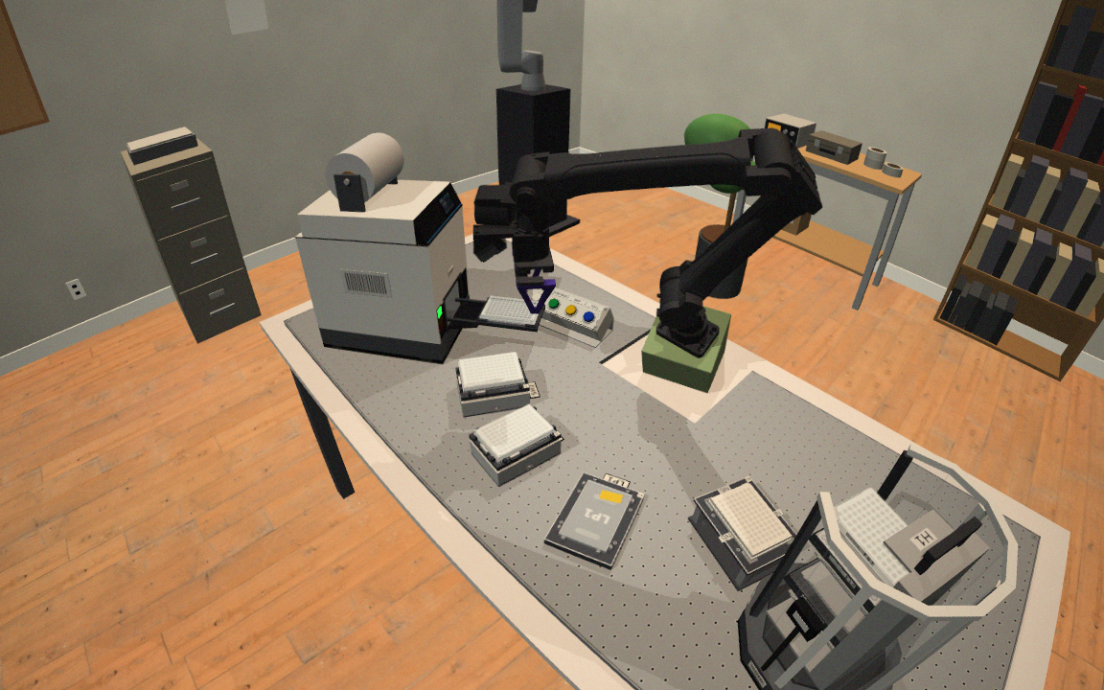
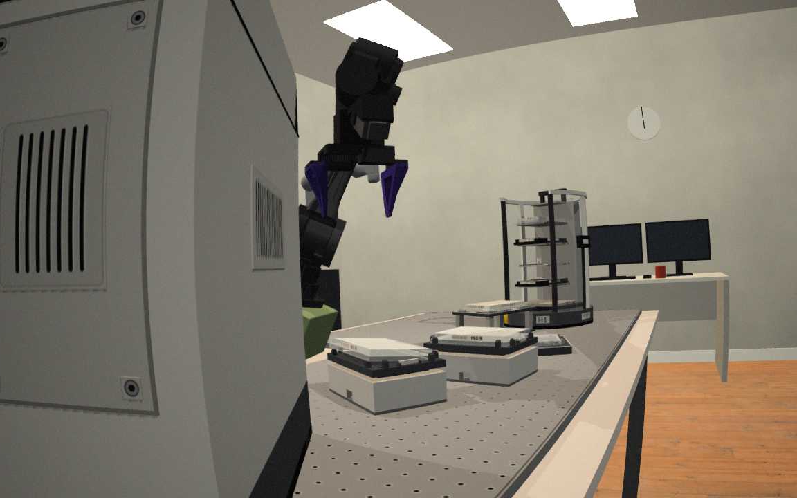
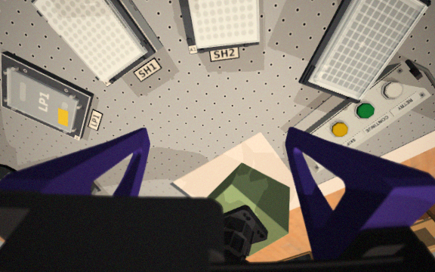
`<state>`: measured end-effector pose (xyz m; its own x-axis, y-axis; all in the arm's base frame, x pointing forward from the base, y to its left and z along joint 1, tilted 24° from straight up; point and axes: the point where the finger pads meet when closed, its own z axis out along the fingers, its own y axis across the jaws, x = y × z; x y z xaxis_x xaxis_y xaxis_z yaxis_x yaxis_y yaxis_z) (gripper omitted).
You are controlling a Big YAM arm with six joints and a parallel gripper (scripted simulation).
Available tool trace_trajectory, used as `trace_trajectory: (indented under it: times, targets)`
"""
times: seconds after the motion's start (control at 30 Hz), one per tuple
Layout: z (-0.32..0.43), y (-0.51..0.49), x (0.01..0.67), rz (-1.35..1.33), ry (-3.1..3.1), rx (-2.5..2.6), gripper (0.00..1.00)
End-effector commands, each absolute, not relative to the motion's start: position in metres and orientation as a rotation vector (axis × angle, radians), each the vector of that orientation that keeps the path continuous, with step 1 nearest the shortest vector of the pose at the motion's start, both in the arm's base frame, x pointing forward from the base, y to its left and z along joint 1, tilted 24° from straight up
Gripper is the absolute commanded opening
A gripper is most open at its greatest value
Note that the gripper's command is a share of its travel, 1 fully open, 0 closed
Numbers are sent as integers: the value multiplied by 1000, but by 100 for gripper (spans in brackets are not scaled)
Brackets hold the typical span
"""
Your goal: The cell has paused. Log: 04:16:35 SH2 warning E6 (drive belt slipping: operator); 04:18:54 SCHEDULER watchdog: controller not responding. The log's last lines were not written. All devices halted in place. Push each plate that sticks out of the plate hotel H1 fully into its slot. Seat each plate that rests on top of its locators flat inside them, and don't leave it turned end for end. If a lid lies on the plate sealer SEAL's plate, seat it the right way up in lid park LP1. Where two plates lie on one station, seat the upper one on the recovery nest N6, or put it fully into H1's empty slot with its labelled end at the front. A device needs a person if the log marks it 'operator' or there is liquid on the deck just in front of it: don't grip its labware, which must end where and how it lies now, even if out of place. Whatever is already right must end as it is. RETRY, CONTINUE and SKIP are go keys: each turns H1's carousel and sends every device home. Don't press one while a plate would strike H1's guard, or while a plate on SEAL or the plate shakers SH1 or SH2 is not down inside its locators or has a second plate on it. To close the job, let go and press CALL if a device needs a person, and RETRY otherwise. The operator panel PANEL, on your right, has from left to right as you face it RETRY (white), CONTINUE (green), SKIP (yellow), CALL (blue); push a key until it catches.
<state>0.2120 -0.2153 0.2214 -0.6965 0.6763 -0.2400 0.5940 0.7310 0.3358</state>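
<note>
My gripper (image 1: 536,296) (image 2: 357,213) (image 3: 217,135) is open and empty. It hangs above the deck between the sealer SEAL's tray and the left end of the operator panel (image 1: 577,319) (image 3: 376,109). The white RETRY key (image 3: 392,90), green key (image 3: 365,110) (image 1: 552,304) and yellow key (image 3: 340,129) (image 1: 570,310) show; the blue CALL key (image 1: 587,316) is hidden behind a finger in the wrist view. A gridded plate (image 1: 509,310) (image 3: 365,45) lies on the tray of SEAL (image 1: 379,257). White plates sit on SH2 (image 1: 492,373) (image 3: 223,23) and SH1 (image 1: 515,431) (image 3: 93,38).
Lid park LP1 (image 1: 594,518) (image 3: 45,102) carries a grey panel with a yellow patch. A plate lies on the nest (image 1: 748,518) beside the hotel H1 (image 1: 882,549) (image 2: 546,260). The arm's green base (image 1: 684,352) (image 3: 255,193) stands behind the gripper.
</note>
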Motion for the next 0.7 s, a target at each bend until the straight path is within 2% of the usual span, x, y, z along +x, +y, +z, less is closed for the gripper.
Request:
trace_trajectory:
  times: [0.0, 0.67]
  targets:
    - [211, -218, 198, 393, 2532, 1201, 100]
    - [188, -239, 151, 414, 2492, 1297, 100]
